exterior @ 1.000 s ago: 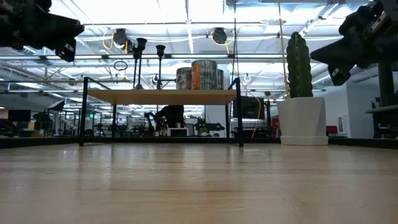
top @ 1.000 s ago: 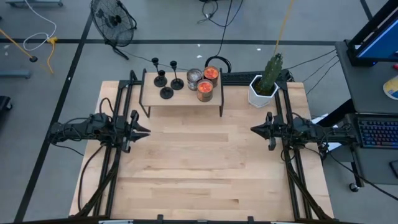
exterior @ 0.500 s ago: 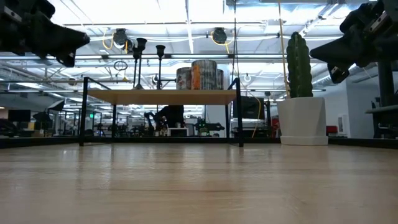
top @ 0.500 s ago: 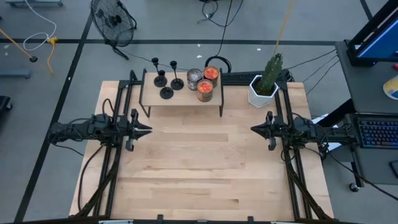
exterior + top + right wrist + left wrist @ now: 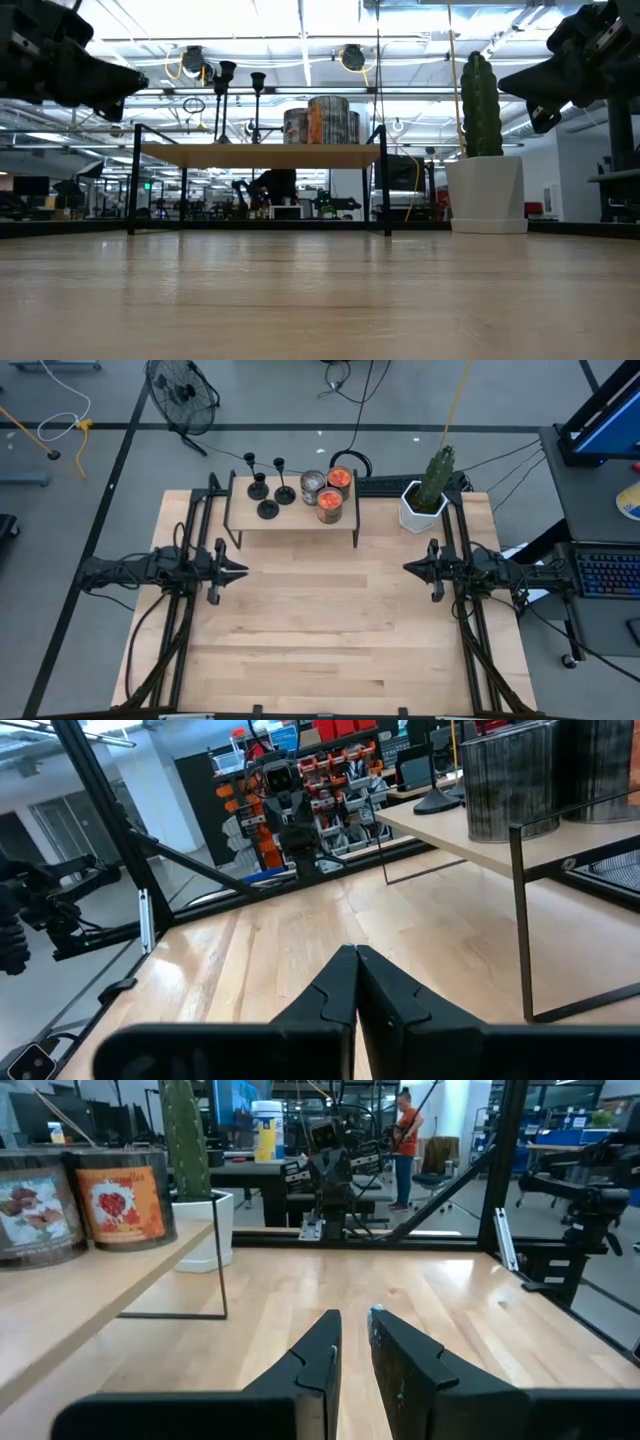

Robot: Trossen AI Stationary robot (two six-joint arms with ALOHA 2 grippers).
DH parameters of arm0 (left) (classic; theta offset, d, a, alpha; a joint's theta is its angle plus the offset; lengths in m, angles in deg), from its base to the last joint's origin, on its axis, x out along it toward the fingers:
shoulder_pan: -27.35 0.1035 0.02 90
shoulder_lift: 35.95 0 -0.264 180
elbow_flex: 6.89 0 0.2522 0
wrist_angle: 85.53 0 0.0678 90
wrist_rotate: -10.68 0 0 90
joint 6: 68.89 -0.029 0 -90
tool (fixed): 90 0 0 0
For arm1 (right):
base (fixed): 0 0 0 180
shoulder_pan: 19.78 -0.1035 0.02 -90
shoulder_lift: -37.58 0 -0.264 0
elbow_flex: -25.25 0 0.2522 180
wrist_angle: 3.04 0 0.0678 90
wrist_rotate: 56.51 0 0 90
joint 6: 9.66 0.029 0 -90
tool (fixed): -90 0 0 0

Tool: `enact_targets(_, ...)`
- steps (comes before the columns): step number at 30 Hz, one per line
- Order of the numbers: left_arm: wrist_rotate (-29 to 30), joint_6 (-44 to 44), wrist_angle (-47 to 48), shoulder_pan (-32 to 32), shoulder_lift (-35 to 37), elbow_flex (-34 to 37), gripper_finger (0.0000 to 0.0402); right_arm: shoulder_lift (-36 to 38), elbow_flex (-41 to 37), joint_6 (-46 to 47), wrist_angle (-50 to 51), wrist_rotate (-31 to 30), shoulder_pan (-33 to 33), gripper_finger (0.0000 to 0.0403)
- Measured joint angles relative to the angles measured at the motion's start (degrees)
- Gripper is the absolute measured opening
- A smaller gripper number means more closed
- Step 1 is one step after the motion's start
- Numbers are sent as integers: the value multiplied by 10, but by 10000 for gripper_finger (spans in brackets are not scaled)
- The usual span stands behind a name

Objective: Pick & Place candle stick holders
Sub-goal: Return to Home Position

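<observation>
Since a moment ago the left gripper has slid a little way in from the worktop's left edge and dipped lower. The right gripper has stayed put near the right edge. On the left one the fingers are open just a crack and hold nothing (wood shows between them). On the right one they are pressed together, empty too. All three candle stick holders stand on the left end of the shelf at the worktop's back edge, beside the jars.
</observation>
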Motion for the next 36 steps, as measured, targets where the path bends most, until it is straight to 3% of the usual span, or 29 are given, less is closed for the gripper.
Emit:
enact_targets(3,-5,1,-41,0,0,28,63,0,0,-3,0,0,0,0)
enact_targets(10,-5,-16,-43,1,-4,30,63,0,-18,-16,-9,-14,1,0)
enact_targets(17,-4,-8,-41,1,-5,30,63,0,-56,-26,-88,-26,1,0)
enact_targets(36,-2,-5,-42,1,-5,30,63,0,-60,-26,-88,-27,1,0)
